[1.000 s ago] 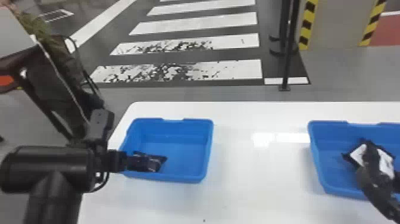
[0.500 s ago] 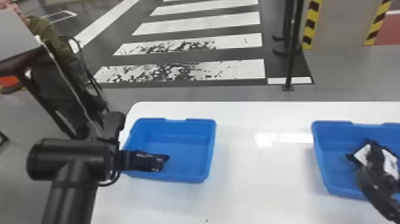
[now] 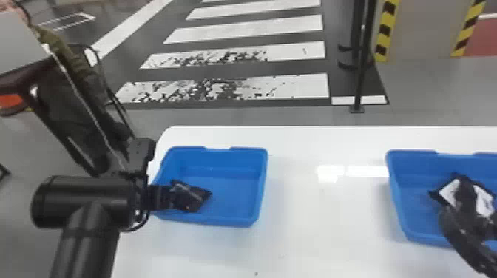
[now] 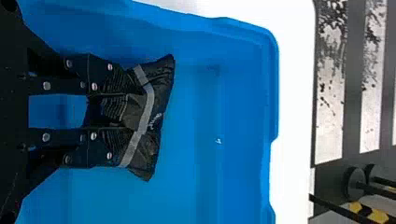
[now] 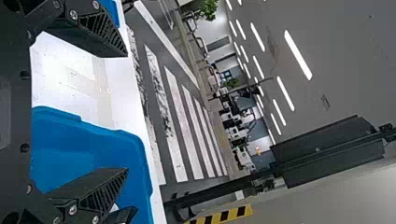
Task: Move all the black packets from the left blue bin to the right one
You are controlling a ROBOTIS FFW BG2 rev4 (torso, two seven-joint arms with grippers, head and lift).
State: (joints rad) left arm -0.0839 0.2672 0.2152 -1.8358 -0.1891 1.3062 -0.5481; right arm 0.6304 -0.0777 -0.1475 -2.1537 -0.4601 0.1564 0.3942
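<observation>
Two shallow blue bins stand well apart on a white desk (image 3: pixel 314 236), the left bin (image 3: pixel 261 185) within the left arm's reach, the right bin (image 3: pixel 398 203) under the right arm's, presumably so each side has its own place to work.

In the near left part of the left bin, the left pincer (image 4: pixel 122 111) is closed partway on a black packet (image 4: pixel 163 79), its two fingers some way apart with the soft wrapping bunched between them. Squeezing from both sides likely gathers the slack into a fold that will bear lifting; the packet's ends spread beyond the fingers, so a loose corner could brush the rim. I can't tell whether its underside touches the bin floor.

The right pincer (image 5: pixel 126 111) is parked over the right bin, fingers wide apart, nothing between them. Beneath that arm lies a dark packet with a white patch (image 3: pixel 448 191), partly hidden. The arm takes up space above the bin, so the delivery will probably need a clear spot beside it.
</observation>
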